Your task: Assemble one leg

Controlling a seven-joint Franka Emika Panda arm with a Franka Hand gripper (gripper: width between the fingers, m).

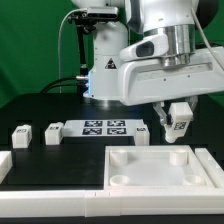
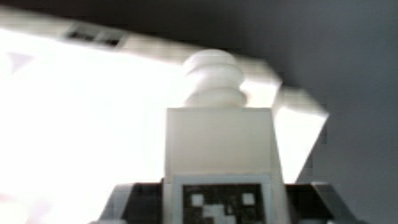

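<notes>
Leg (image 1: 181,122) is hanging clamped between the jaws, above the white panel's (image 1: 150,182) two-o'clock corner socket in the exterior view.

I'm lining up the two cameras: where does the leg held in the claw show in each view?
Exterior view: the leg hangs in the claw at the exterior view's right, above the white panel.
Wrist view: the leg fills the middle, its tag nearest the camera.
Shared landmark: the white panel.
</notes>
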